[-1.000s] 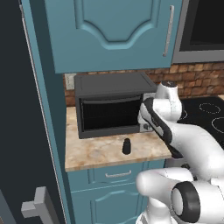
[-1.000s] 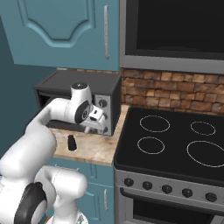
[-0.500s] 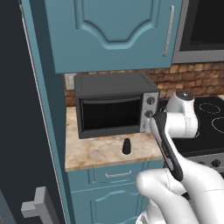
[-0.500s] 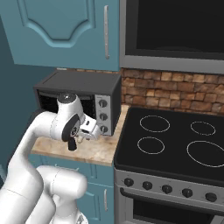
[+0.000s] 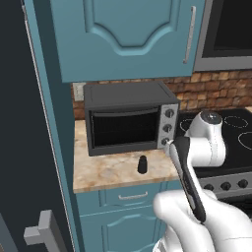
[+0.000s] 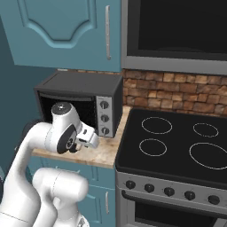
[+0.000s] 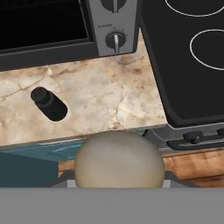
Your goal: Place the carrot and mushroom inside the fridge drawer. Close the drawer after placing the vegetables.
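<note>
Claw (image 7: pixel 118 181) part-closed on mushroom (image 7: pixel 119 159)

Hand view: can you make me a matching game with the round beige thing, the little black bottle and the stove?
1. mushroom
2. black bottle
3. stove

a. has white rings on top
b. held in the claw
c. on the counter, in front of the toaster oven

Pairs: 1-b, 2-c, 3-a

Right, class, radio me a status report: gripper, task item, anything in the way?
Gripper shut on mushroom, above counter edge. Dark bottle stands on counter near toaster oven, apart from gripper.
</note>
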